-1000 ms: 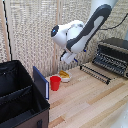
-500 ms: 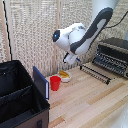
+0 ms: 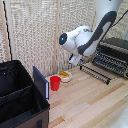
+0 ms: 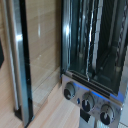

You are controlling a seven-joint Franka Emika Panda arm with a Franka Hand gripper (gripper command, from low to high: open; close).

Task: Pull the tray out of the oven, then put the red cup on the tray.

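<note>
White Franka arm [image 3: 82, 40] reaches in from the upper part of the exterior view, with its wrist end low over the light wooden tabletop [image 3: 90, 97]. The gripper [image 3: 76, 60] shows as a white hand there. No fingers appear in the wrist view, so cannot tell if it is spread or closed, and nothing is visibly held.

Small boxy black-and-grey countertop toaster oven [image 3: 112, 54] sits just beside the gripper, toward the exterior view's right. Its door with a long bar handle [image 3: 96, 73] is folded down flat in front of it, close below and beside the gripper.

Wrist view faces the oven's open cavity. The flat dark metal tray with ribbed, grill-like wires [image 4: 92, 37] sits inside the oven. Three round knobs [image 4: 87, 102] line the grey control panel, and the lowered glass door with its bar shows alongside.

Small bright red plastic cup [image 3: 55, 83] stands upright on the table, apart from the gripper toward the exterior view's left and nearer the camera. White bowl with yellow contents [image 3: 64, 76] sits just behind the cup, between cup and gripper. Big black bin [image 3: 20, 100] is farther left, well apart from the gripper, with a blue-edged panel [image 3: 40, 82] leaning at its side near the cup.
</note>
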